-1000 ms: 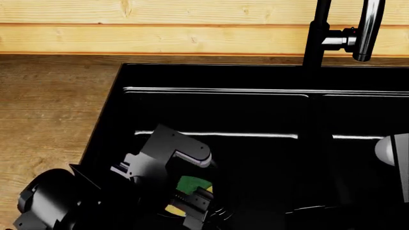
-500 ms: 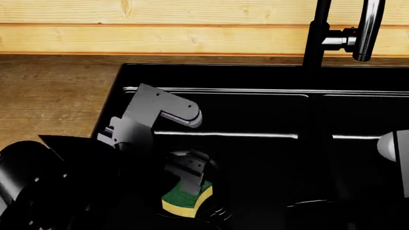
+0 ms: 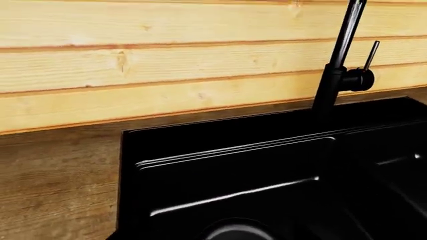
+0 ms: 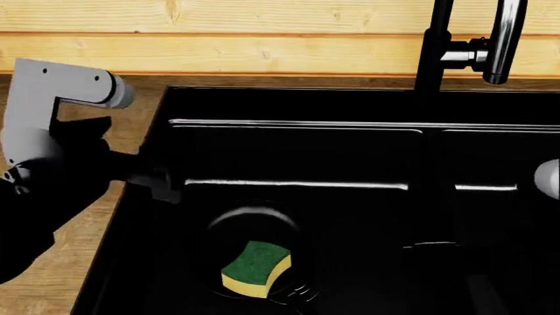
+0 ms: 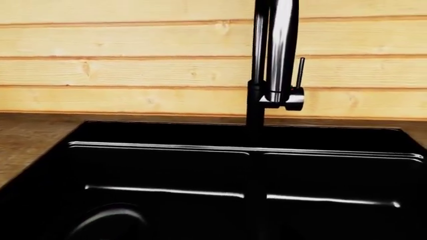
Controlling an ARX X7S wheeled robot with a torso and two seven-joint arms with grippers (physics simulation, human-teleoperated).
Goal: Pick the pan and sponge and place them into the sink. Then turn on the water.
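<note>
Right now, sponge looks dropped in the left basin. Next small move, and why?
Probably bring an arm toward the faucet lever. The sponge lies free in the pan in the sink's left basin, the left arm is off at the sink's left edge, and no water falls from the spout.

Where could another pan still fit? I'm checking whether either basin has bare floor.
In the sink, the left basin is crowded in front: the sponge lies in the pan there. Bare floor shows behind the pan, up to the back wall. The right basin, past the centre divider, looks bare under the faucet, though it is dark and partly cropped. The wooden counter holds the left arm.
</note>
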